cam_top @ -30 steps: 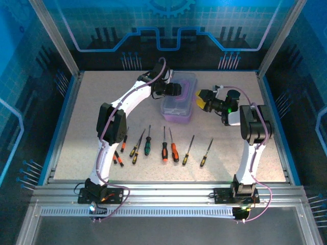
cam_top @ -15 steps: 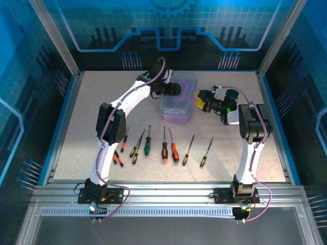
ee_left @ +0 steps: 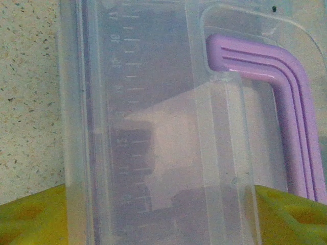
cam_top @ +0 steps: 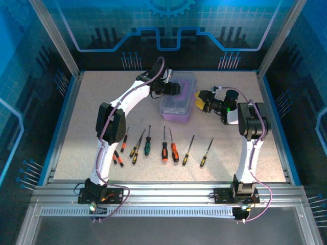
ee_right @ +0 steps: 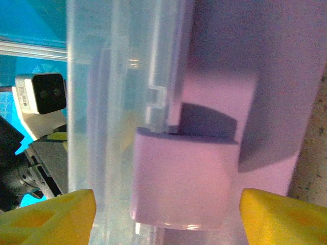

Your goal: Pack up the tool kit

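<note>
- Your tool kit case (cam_top: 179,104) sits lid-up at the far middle of the table (cam_top: 102,97), with the screwdrivers (cam_top: 164,148) in a row nearer the arm bases.
- Your left gripper (cam_top: 176,90) has its fingers wide apart at the lid; you cannot tell whether they clamp it.
- Your right gripper (cam_top: 201,101) has its fingers apart, flanking the purple latch (ee_right: 184,178).
- The embossed ruler scale (ee_left: 125,89) has faint numerals.

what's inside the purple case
No screwdriver is recognisable inside the case; the screwdrivers lie outside on the table. Its cloudy lid blurs the interior into dim dark shapes, so the bottom is hidden.
</note>
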